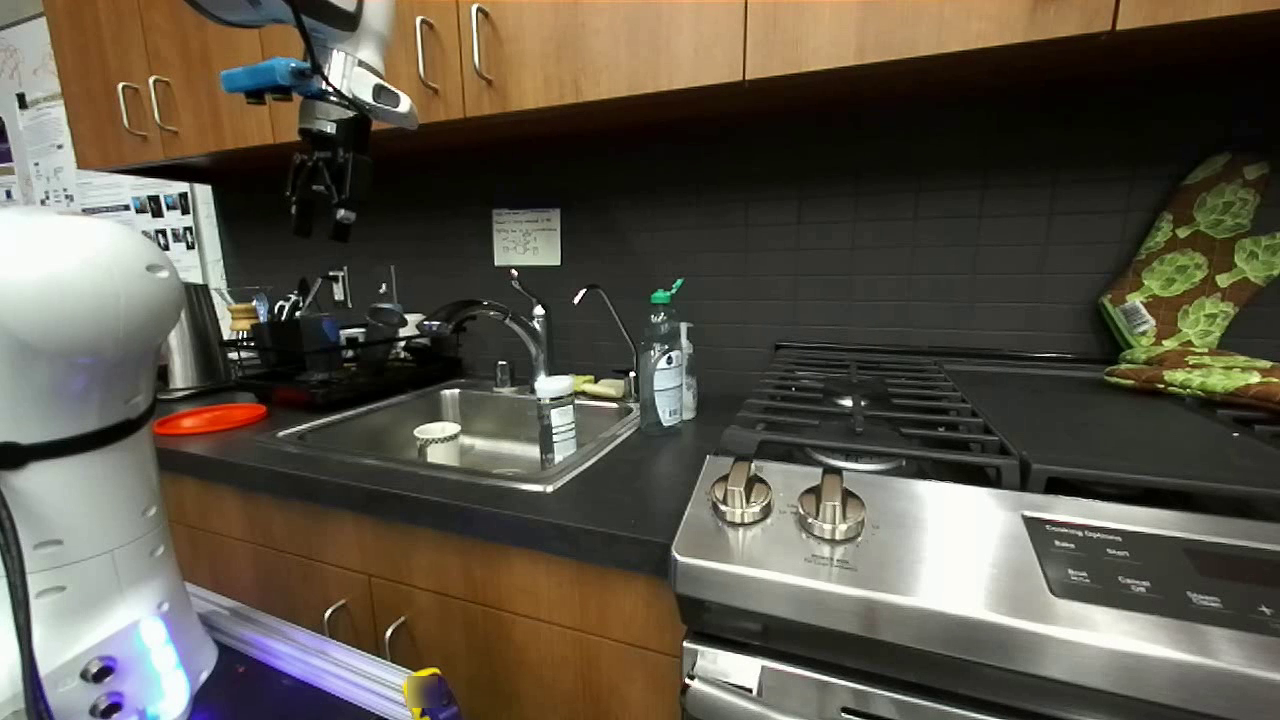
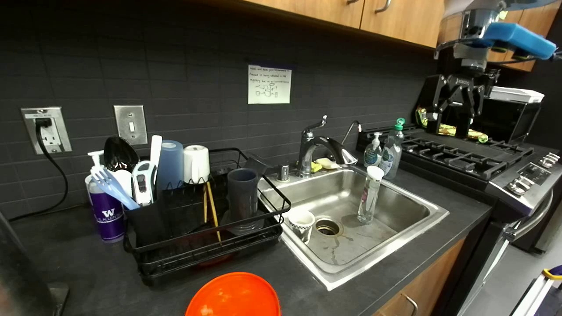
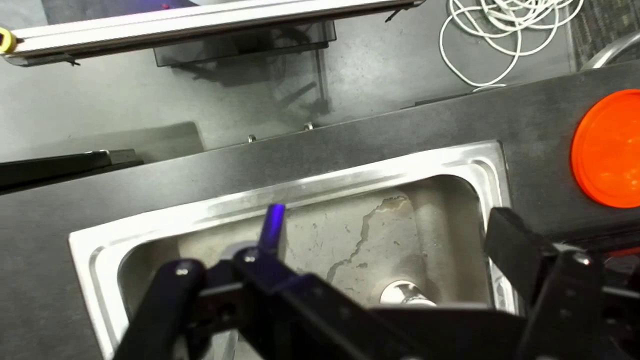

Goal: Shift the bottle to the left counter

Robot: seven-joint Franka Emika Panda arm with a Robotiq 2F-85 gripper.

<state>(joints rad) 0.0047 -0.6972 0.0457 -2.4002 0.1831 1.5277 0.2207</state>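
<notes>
The bottle is clear plastic with a green top. It stands upright on the dark counter between the sink and the stove in both exterior views (image 1: 661, 375) (image 2: 392, 153). The wrist view does not show it. The left counter is a dark charcoal surface (image 2: 83, 272) over wood cabinets, and it also shows in the wrist view (image 3: 540, 125). My gripper (image 1: 322, 218) is open and empty, high above the sink area and well apart from the bottle. It also shows in an exterior view (image 2: 448, 123). In the wrist view, its fingers (image 3: 387, 230) are wide apart over the sink.
A steel sink (image 2: 417, 210) holds a cup (image 2: 301, 224) and a clear white-capped bottle (image 2: 369, 195). A pump dispenser (image 2: 373, 149) stands beside the green-topped bottle. A faucet (image 2: 306, 153), a dish rack (image 2: 206, 239), a red plate (image 2: 235, 298) and a stove (image 1: 850, 420) are nearby.
</notes>
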